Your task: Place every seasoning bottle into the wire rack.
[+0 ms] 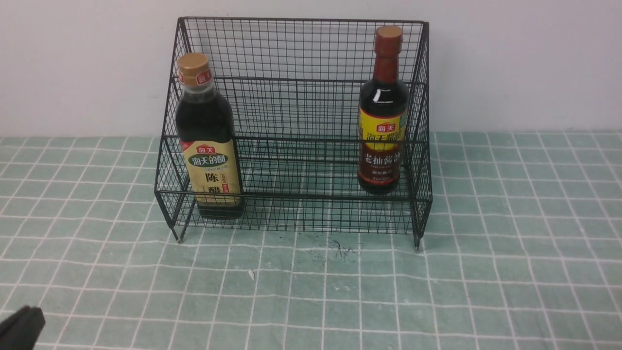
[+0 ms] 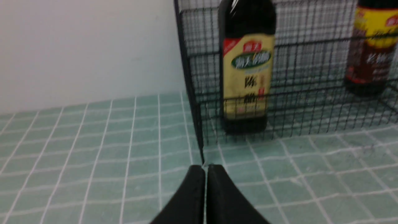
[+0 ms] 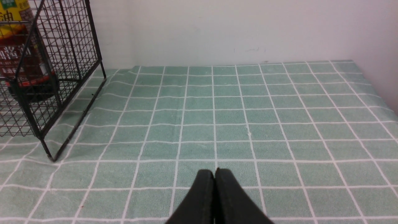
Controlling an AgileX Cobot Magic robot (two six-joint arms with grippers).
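Observation:
The black wire rack (image 1: pixel 296 48) stands at the back of the table against the wall. The broad gold-capped bottle (image 1: pixel 208 146) with tan label stands upright in the rack's lower front tier at the left. The slimmer reddish-capped bottle (image 1: pixel 383 116) stands upright on the rack's right side. Both bottles also show in the left wrist view, the broad one (image 2: pixel 247 68) and the slim one (image 2: pixel 371 46); the slim one (image 3: pixel 18 56) shows in the right wrist view too. My left gripper (image 2: pixel 205 169) is shut and empty, well above the table's front left (image 1: pixel 22 325). My right gripper (image 3: pixel 214 172) is shut and empty over the cloth right of the rack.
A green checked tablecloth (image 1: pixel 437 291) covers the table. A white wall (image 1: pixel 525 63) runs close behind the rack. Small dark marks (image 1: pixel 342 250) and a white speck (image 1: pixel 250 274) lie on the cloth in front of the rack.

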